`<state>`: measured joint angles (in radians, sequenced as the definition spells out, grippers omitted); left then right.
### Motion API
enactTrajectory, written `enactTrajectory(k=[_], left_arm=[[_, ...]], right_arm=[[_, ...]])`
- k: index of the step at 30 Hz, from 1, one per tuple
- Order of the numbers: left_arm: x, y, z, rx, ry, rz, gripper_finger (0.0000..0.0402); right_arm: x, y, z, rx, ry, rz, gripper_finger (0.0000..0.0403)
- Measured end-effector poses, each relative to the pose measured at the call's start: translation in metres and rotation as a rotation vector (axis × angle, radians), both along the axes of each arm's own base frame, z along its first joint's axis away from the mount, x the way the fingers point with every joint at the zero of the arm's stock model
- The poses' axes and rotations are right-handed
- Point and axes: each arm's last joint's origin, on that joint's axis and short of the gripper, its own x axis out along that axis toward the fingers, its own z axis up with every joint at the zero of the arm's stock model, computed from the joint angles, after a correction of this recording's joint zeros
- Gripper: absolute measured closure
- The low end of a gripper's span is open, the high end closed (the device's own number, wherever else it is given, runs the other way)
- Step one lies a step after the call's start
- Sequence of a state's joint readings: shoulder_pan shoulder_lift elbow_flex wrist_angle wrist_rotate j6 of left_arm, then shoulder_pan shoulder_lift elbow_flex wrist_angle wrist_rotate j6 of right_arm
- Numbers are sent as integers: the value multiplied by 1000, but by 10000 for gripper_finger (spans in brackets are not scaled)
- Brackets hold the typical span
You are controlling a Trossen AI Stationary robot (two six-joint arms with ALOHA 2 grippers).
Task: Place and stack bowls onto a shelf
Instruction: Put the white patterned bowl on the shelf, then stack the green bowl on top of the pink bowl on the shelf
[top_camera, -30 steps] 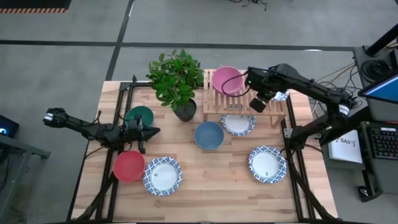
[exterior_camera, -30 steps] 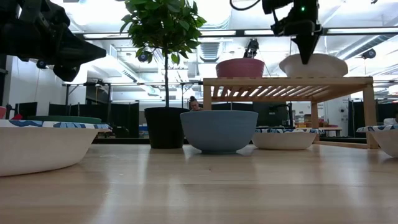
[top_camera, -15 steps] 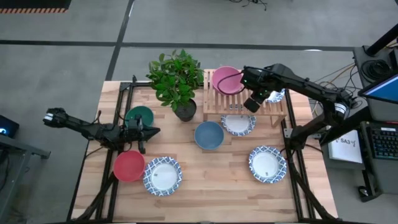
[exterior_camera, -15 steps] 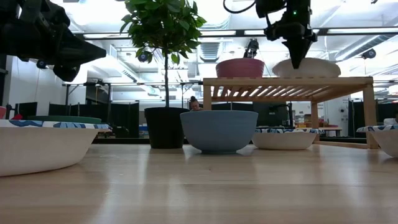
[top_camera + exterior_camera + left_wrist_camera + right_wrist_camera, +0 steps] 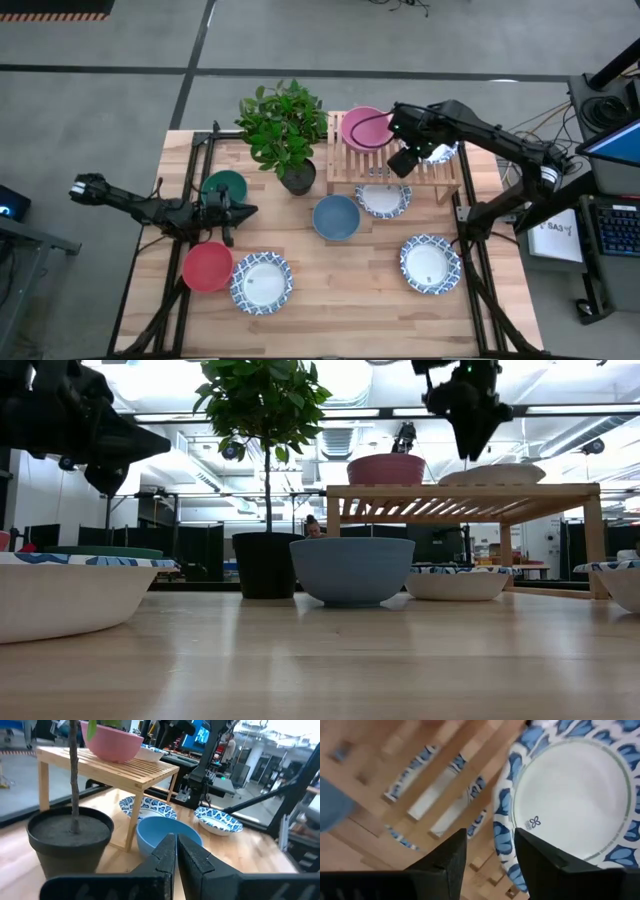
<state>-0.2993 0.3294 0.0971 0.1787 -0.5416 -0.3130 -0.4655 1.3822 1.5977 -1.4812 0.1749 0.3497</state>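
The wooden shelf stands at the table's far right. On it sit a pink bowl and a white blue-rimmed bowl, which rests a little tilted on the slats in the low view. My right gripper is open, above the shelf between the two bowls and clear of the white bowl's rim. My left gripper is shut and empty at the left, between the green bowl and the red bowl.
A potted plant stands left of the shelf. A blue bowl sits mid-table. White patterned bowls sit under the shelf's near edge, at the near right and at the near left.
My right gripper has set the white patterned bowl down on the shelf's right part, then let go of it and shifted a little toward the pink bowl. The bowl sits lower than before, slightly tilted.
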Motion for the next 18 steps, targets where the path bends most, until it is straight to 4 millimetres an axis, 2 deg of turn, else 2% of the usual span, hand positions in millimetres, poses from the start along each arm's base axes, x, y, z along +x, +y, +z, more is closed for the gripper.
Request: enactTrajectory(k=[5, 11, 14, 18], left_arm=[[1, -4, -1, -131, -16, -119, 402], [2, -9, -1, -346, -23, -277, 402], [3, -10, -1, -414, -16, -300, 402], [7, -11, 1, -455, -35, -300, 402]], right_arm=[[-1, 21, 18, -49, -98, 50, 252], [2, 71, 33, -186, -341, 231, 271], [2, 102, 33, -235, -476, 336, 280], [1, 142, 20, -292, -613, 486, 291]])
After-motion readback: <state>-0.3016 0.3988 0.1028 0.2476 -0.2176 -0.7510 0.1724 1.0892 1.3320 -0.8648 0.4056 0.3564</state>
